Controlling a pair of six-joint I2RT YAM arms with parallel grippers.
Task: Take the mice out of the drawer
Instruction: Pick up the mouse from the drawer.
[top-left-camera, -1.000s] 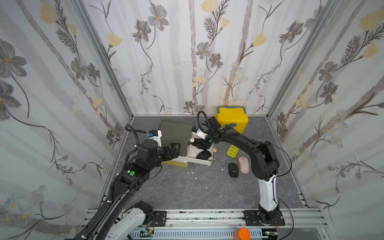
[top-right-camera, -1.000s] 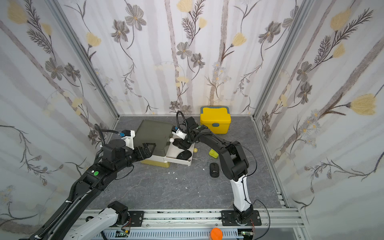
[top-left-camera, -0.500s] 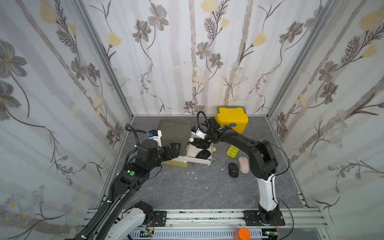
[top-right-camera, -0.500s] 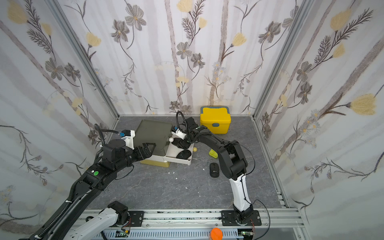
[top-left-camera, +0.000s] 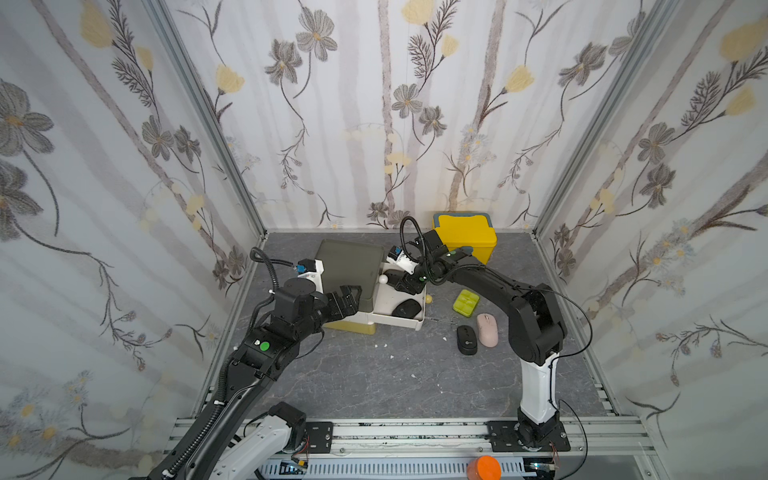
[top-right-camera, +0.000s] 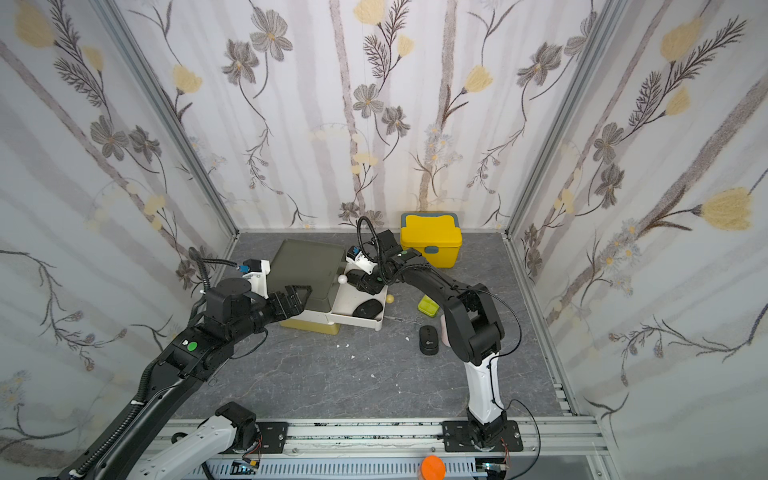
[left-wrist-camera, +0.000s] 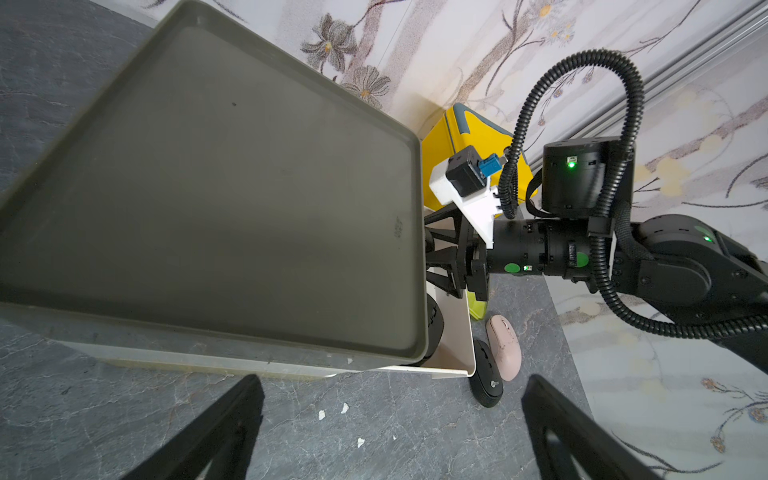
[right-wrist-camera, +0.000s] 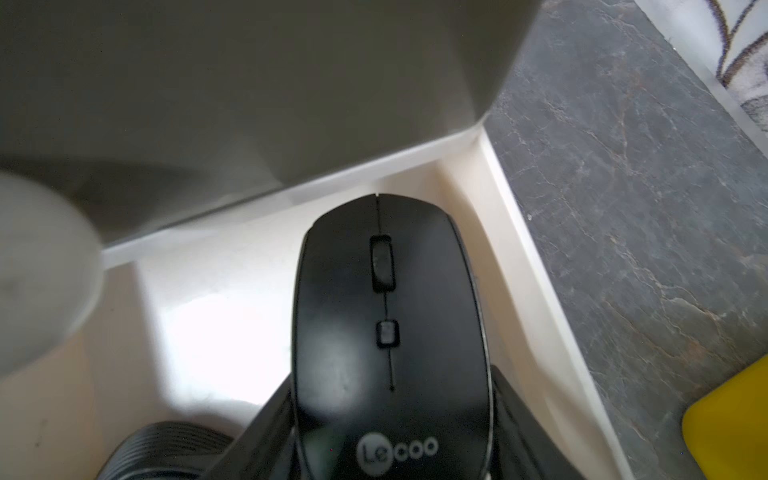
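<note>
Pale floral wallpaper (top-left-camera: 374, 124) lines three sides of the cell, and the floor is a grey marbled tabletop (top-left-camera: 374, 374) flecked with a few white crumbs. The landmark is the white drawer (top-left-camera: 397, 323), pulled open from under an olive-grey tray top (top-left-camera: 349, 266). Inside the drawer the right gripper (top-left-camera: 406, 286) has its jaws set against both long flanks of a slim black Lecoo mouse (right-wrist-camera: 390, 332), which is being lifted off the drawer floor. A rounder black oval mouse (top-left-camera: 407, 309) lies nearer the drawer's front wall. Outside the drawer, on its open side, another slim black mouse (top-left-camera: 466, 340) and a pale pink mouse (top-left-camera: 487, 329) lie side by side, with a lime-green pill box (top-left-camera: 466, 302) just behind them and a yellow lidded box (top-left-camera: 465, 241) behind the drawer. The left gripper (top-left-camera: 347, 299) hangs spread wide and empty at the tray's front corner. The held mouse looks light and rigid, with a smooth, likely slick shell. Gripping across the narrow waist suits it better than the domed top, where the pads could slide.
</note>
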